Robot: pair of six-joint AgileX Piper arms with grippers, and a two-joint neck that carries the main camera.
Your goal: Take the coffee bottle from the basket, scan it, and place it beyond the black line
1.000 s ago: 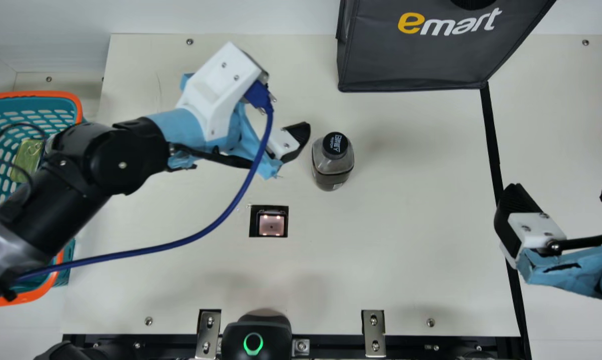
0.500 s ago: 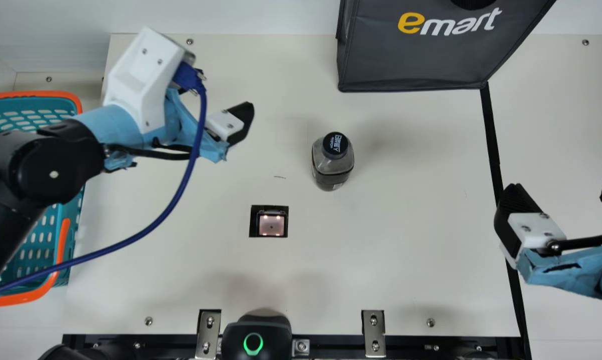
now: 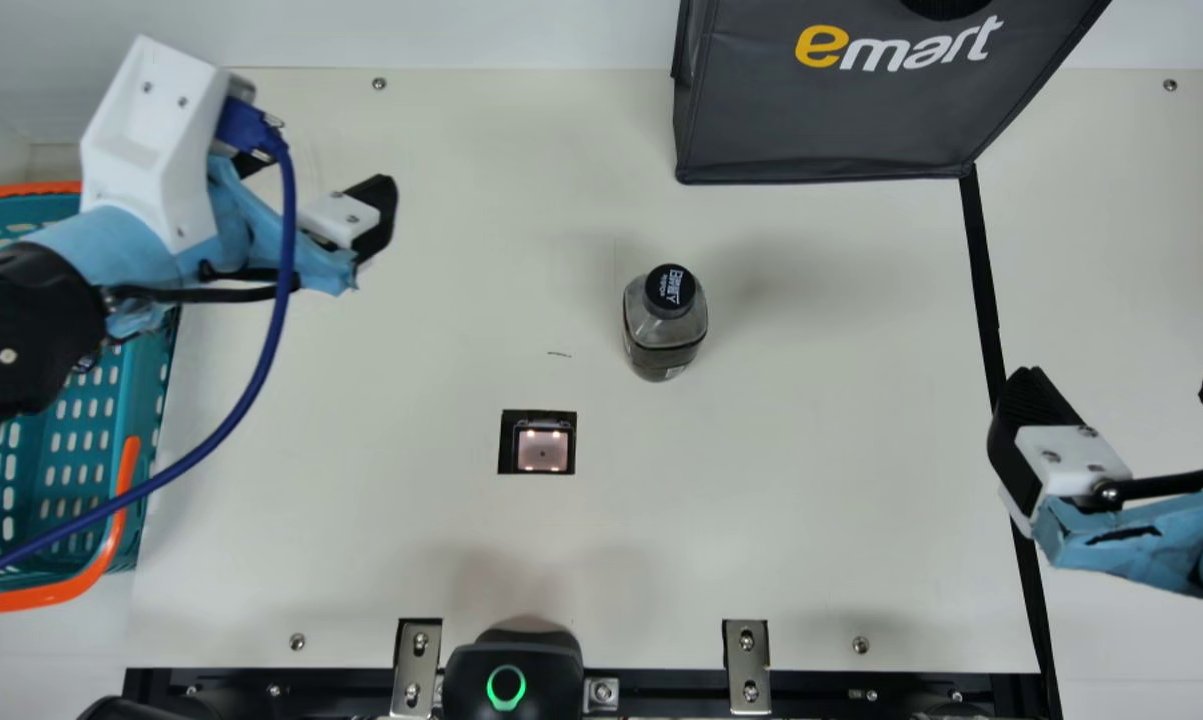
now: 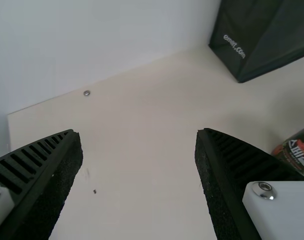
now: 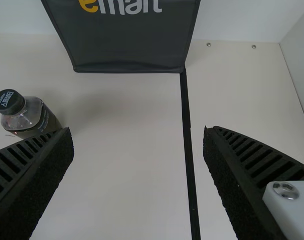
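In the main view my left gripper (image 3: 316,180) hangs open over the table's far left, well left of the coffee bottle (image 3: 664,325), which stands upright mid-table. My right gripper (image 3: 1126,395) is open at the right edge, over the black line (image 3: 983,270). The left wrist view shows my left gripper (image 4: 139,150) with nothing between its fingers and part of the bottle (image 4: 297,152) beyond one finger. In the right wrist view my right gripper (image 5: 139,150) is spread wide above the black line (image 5: 187,130), with the bottle (image 5: 29,115) outside the fingers. The scanner window (image 3: 542,447) lies left of and nearer than the bottle.
A teal basket (image 3: 156,400) with orange trim stands at the left, partly under my left arm. The dark shopping bag (image 3: 841,110) is at the back, right of centre. A blue cable (image 3: 251,395) trails from my left wrist. A black device (image 3: 511,670) sits at the front edge.
My left arm has swung left, away from the bottle, towards the basket side. The bottle and my right arm have stayed where they were.
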